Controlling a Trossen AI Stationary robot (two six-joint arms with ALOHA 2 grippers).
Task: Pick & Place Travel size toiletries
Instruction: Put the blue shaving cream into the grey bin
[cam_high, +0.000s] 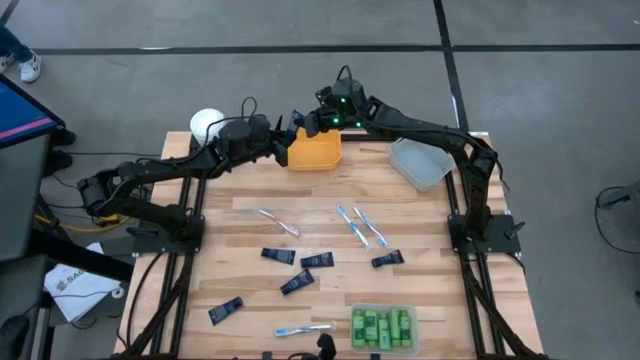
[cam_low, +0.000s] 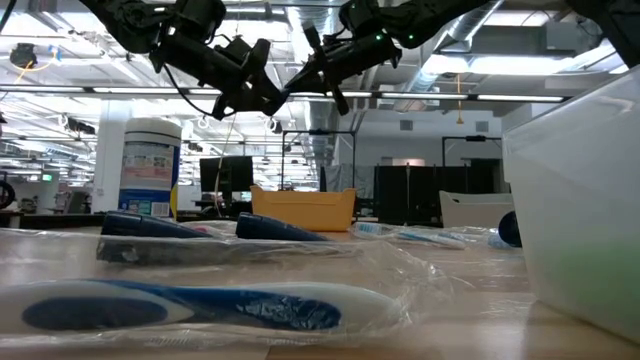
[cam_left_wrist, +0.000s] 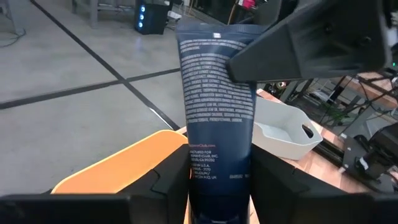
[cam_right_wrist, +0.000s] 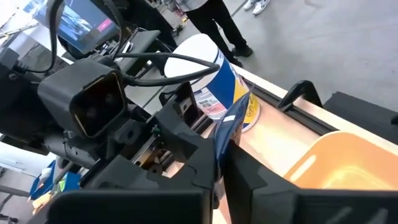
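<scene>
Both arms meet at the far edge of the wooden surface (cam_high: 330, 190), above the near-left corner of the orange bin (cam_high: 314, 152); the left tool (cam_high: 283, 143) holds a dark navy tube (cam_left_wrist: 216, 118) clamped between its two fingers, the tube standing up from the fingers with its printed face toward the wrist camera; the right tool (cam_high: 305, 123) is just beside it, and in the right wrist view its fingers (cam_right_wrist: 205, 158) close on the thin edge of the same tube, though whether they fully grip it is hard to confirm from that angle.

A white-lidded canister (cam_high: 205, 124) stands at the far-left corner of the surface; a grey bin (cam_high: 421, 163) lies to the right of the orange bin.

The remaining toiletries lie on the near half of the surface: a pink toothbrush (cam_high: 279, 222); two light-blue toothbrushes (cam_high: 361, 226) side by side; another toothbrush (cam_high: 303, 329) at the near edge; five more navy tubes (cam_high: 296, 270) scattered across the middle and near-left; green bottles (cam_high: 382, 328) packed in a clear bin (cam_high: 383, 310) at the near edge.
</scene>
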